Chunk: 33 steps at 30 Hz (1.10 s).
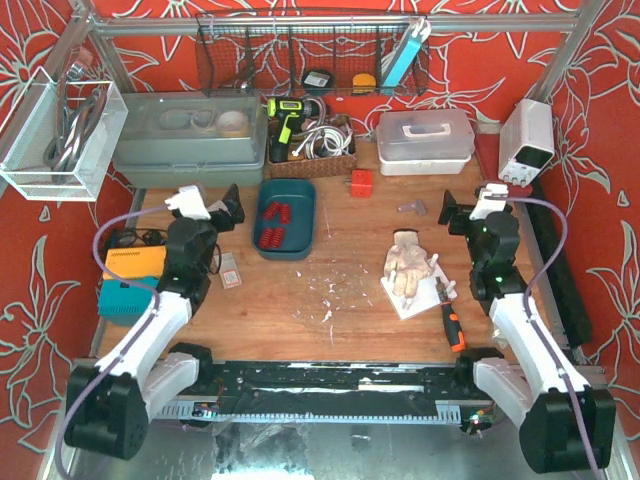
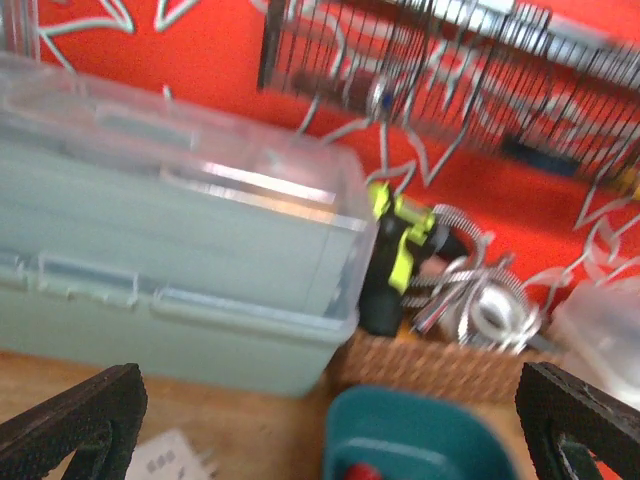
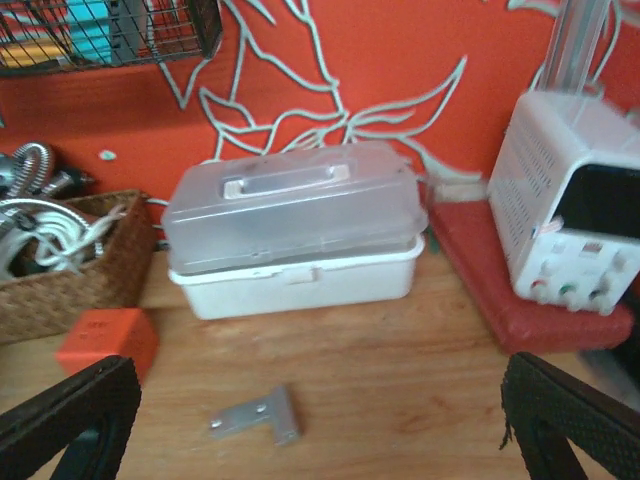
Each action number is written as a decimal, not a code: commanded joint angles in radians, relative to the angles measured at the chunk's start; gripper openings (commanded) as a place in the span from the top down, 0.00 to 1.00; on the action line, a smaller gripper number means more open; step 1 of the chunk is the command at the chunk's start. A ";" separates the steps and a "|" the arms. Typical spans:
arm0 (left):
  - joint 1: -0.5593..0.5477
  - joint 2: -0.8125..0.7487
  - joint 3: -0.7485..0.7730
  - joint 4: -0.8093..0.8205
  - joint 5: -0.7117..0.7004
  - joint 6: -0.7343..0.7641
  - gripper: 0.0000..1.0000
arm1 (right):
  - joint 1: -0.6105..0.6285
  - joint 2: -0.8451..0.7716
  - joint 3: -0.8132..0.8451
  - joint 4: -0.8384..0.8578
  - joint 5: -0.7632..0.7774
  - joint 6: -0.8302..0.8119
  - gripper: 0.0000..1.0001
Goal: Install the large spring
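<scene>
Looks unstarted: red springs (image 1: 271, 238) lying in teal tray (image 1: 307, 196), left fingers (image 2: 75, 425) beside it and right fingers (image 3: 65, 415) well right, wide, gripping nothing.

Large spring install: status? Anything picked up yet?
Done: nothing visible. The red coil springs lie in the teal plastic tray. In hand: nothing; left gripper and right gripper are open and empty. Left: pick the large one and fit it, probably to the beige hand-shaped assembly.

Blurred red speck (image 2: 357, 471), perhaps a spring, edge-cropped
</scene>
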 commanded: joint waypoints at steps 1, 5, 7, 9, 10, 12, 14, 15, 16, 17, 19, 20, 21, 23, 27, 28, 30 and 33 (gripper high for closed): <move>0.003 -0.099 0.130 -0.382 0.035 -0.261 0.00 | 0.006 -0.059 0.119 -0.382 -0.021 0.310 0.01; 0.004 -0.192 0.168 -0.557 0.161 -0.379 0.00 | 0.004 -0.113 0.206 -0.680 0.054 0.432 0.01; 0.004 -0.246 0.131 -0.553 0.269 -0.413 0.00 | 0.000 -0.159 0.178 -0.686 0.040 0.472 0.01; 0.004 -0.289 0.085 -0.505 0.389 -0.433 0.00 | -0.002 -0.189 0.157 -0.681 -0.006 0.519 0.01; 0.004 -0.304 0.059 -0.476 0.451 -0.448 0.00 | -0.002 -0.196 0.165 -0.720 -0.015 0.549 0.01; 0.004 -0.318 0.021 -0.446 0.553 -0.472 0.00 | -0.002 -0.192 0.192 -0.807 -0.038 0.583 0.01; 0.001 -0.315 0.005 -0.463 0.602 -0.493 0.00 | -0.002 -0.184 0.193 -0.838 -0.113 0.550 0.01; -0.005 -0.313 -0.006 -0.463 0.615 -0.502 0.00 | -0.002 -0.181 0.184 -0.846 -0.149 0.526 0.01; -0.017 -0.313 -0.024 -0.459 0.617 -0.508 0.00 | -0.002 -0.180 0.171 -0.857 -0.185 0.500 0.01; -0.033 -0.314 -0.039 -0.456 0.609 -0.513 0.00 | -0.003 -0.179 0.159 -0.876 -0.203 0.489 0.02; -0.081 -0.317 -0.064 -0.450 0.579 -0.516 0.00 | -0.001 -0.181 0.138 -0.929 -0.225 0.475 0.02; -0.112 -0.316 -0.073 -0.447 0.555 -0.514 0.00 | -0.001 -0.182 0.129 -0.949 -0.235 0.464 0.02; -0.152 -0.314 -0.079 -0.442 0.528 -0.510 0.00 | 0.001 -0.185 0.125 -0.982 -0.229 0.463 0.03; -0.236 -0.301 -0.087 -0.436 0.461 -0.499 0.00 | 0.003 -0.195 0.128 -1.053 -0.199 0.468 0.04; -0.383 -0.239 -0.083 -0.405 0.367 -0.475 0.00 | 0.017 -0.222 0.116 -1.182 -0.121 0.493 0.09; -0.415 -0.220 -0.082 -0.397 0.347 -0.467 0.00 | 0.021 -0.225 0.110 -1.206 -0.104 0.513 0.10; -0.466 -0.176 -0.074 -0.390 0.310 -0.444 0.00 | 0.057 -0.220 0.113 -1.231 -0.083 0.551 0.13; -0.525 -0.110 -0.046 -0.403 0.276 -0.394 0.00 | 0.116 -0.179 0.096 -1.220 -0.049 0.591 0.16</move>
